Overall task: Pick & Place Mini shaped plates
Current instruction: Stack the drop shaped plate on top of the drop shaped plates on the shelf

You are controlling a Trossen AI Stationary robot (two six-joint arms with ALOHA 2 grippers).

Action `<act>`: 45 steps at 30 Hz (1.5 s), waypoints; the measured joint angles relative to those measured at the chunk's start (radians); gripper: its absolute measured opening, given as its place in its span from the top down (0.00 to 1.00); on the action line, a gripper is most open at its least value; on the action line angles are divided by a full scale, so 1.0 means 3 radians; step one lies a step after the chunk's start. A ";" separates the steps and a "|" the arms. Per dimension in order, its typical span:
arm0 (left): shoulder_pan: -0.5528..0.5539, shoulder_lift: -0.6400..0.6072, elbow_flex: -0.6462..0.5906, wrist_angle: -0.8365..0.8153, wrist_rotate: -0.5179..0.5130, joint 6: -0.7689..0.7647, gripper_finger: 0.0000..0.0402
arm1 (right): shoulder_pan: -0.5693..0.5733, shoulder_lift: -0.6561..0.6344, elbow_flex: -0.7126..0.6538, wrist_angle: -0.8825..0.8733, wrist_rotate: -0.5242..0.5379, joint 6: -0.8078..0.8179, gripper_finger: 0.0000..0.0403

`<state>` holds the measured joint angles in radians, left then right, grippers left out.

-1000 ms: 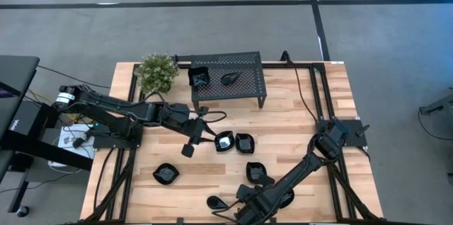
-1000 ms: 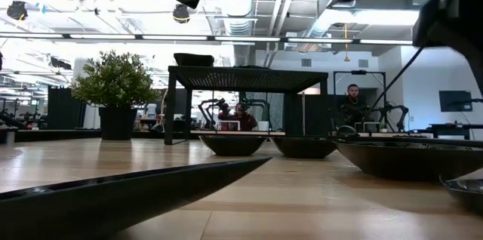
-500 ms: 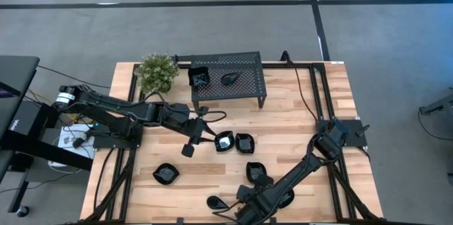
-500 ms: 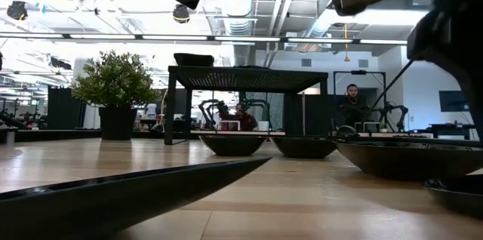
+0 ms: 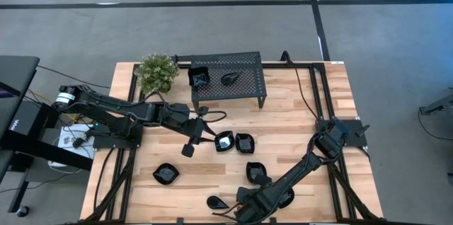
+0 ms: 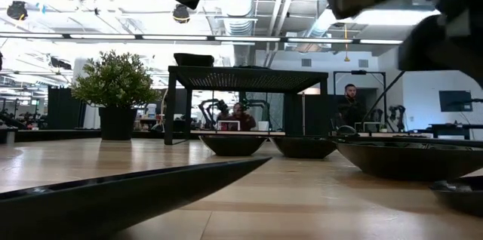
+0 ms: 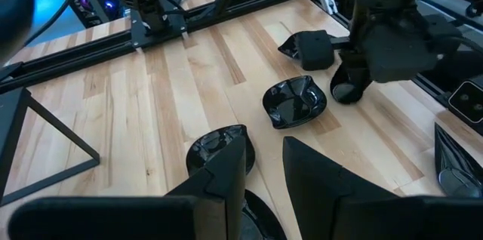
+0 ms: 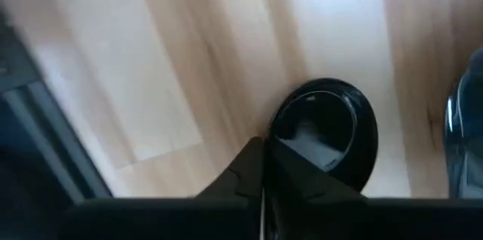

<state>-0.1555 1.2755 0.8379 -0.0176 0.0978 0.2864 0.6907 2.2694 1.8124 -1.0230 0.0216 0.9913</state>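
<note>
Right end effector pinched shut on the teardrop plate's narrow end.

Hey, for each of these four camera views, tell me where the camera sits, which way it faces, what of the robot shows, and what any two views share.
High view: overhead, looking straight down; both arms, table, perforated stand, plant.
Low view: table-top height, looking level across dishes to the stand and the room, where a person sits; arm parts blur in from above.
Left wrist view: on the left arm, looking past the left hand at a squarish dish.
Right wrist view: on the right arm, looking down past the shut right hand at a teardrop dish.
Shared: high and low views both show stand and plant.
</note>
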 joint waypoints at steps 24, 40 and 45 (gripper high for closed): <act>0.0000 -0.0649 0.0001 -0.0027 -0.0366 0.0058 0.77 | -0.0651 -0.0048 0.1357 -0.1824 0.2805 -0.3018 0.99; 0.0000 -0.1011 0.0001 -0.0252 -0.0612 0.0060 0.77 | -0.0505 -0.0392 0.1360 -0.1592 0.2957 -0.3425 1.00; -0.0004 -0.1003 0.0001 -0.0238 -0.0612 -0.0027 0.77 | -0.0530 -0.0346 0.1356 -0.1575 0.2891 -0.3437 1.00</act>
<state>-0.1566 0.9745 0.8383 -0.0891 -0.0856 0.2783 0.5316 2.1655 2.2191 -1.4956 0.8888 -0.0400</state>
